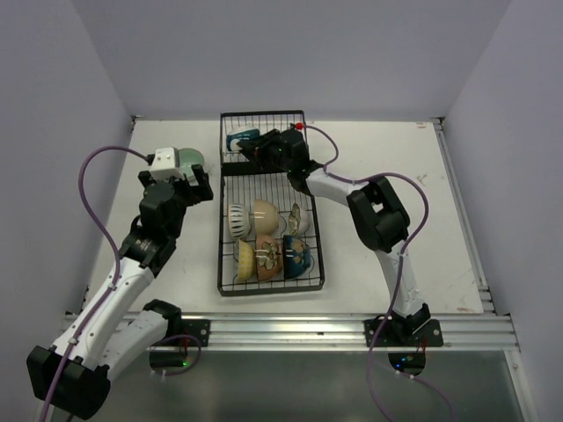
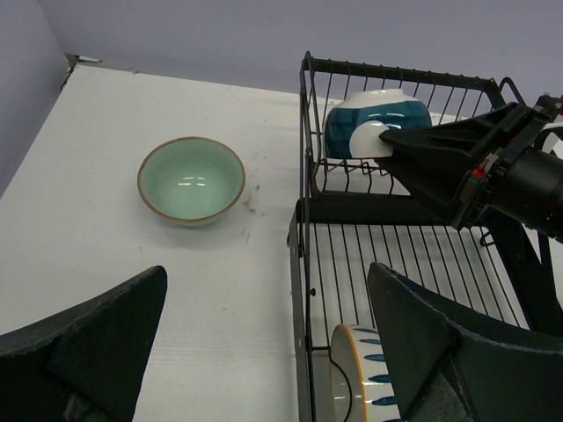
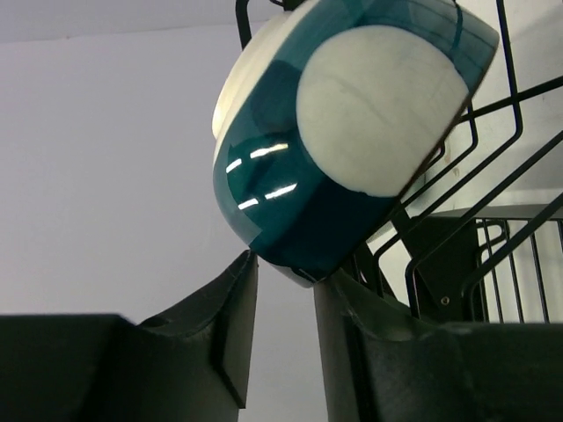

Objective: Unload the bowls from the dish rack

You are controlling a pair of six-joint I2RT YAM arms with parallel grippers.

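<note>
The teal-and-white bowl (image 3: 352, 132) was being closed on at its rim by the jaws of the right gripper (image 3: 283, 274) in the dish rack's (image 1: 269, 289) far section (other bowls (image 1: 264, 214) were stood nearer). The jaws of the left gripper (image 2: 268, 280) were held released over the table (image 2: 229, 290), near a green bowl (image 2: 191, 180)

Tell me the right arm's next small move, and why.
Probably finish closing the right pincer before lifting. Its fingers straddle the lower rim of the teal-and-white bowl, which stands on edge in the dish rack's far section, and a firm hold is not yet evident.
</note>
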